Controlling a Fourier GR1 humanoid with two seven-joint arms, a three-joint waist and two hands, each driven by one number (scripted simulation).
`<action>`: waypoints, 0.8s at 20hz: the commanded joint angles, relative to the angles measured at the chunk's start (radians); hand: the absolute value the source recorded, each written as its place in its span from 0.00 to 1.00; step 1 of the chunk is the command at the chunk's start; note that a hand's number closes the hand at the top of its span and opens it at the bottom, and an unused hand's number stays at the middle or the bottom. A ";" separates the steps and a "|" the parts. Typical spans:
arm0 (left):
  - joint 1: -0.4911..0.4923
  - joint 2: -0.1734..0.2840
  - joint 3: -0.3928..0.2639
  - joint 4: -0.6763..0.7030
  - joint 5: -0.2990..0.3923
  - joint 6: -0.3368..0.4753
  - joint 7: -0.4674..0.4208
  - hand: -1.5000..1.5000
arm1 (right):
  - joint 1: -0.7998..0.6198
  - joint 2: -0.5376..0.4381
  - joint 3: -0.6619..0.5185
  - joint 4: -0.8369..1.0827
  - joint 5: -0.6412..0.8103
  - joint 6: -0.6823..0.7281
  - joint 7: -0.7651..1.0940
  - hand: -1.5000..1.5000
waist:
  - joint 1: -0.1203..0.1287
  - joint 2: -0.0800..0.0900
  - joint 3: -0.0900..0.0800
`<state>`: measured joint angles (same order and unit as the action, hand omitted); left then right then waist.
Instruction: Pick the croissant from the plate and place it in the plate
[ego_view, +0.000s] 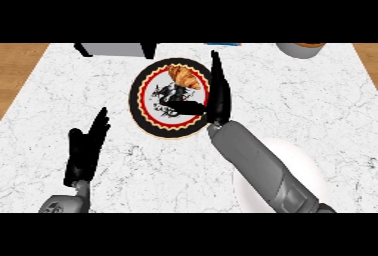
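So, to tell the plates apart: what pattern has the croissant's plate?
Black with a red, zigzag-edged ring, in the head view.

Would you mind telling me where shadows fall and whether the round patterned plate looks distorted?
Head view: the right hand's thumb, not a shadow, lies dark across the black, red-rimmed patterned plate; the plate looks taller than wide; the golden croissant at its far edge stays evenly lit.

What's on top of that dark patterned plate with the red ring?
A croissant sits near the far rim of the patterned plate. The right hand reaches along the plate's right side, thumb over the centre design, so that part of the plate is hidden.
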<state>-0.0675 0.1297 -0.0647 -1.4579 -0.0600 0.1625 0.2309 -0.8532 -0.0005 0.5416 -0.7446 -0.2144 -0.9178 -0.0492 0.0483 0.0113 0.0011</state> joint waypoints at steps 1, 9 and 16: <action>-0.015 -0.033 -0.023 0.030 -0.031 0.024 0.003 0.50 | 0.001 0.000 0.047 0.076 -0.119 -0.026 -0.125 0.00 | 0.005 0.002 0.000; -0.047 -0.012 0.017 0.021 -0.002 -0.006 0.025 0.50 | -0.084 0.000 0.122 0.201 -0.216 -0.084 -0.083 0.00 | 0.003 0.002 0.000; 0.019 0.010 0.037 -0.041 -0.001 -0.016 0.016 0.50 | -0.028 0.000 0.192 0.170 -0.220 -0.135 -0.069 0.00 | -0.025 -0.009 -0.001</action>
<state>-0.0868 0.1233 -0.0449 -1.4522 -0.0671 0.1514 0.2385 -0.8971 -0.0037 0.7244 -0.5820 -0.4499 -1.0150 -0.1233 0.0436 0.0087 0.0004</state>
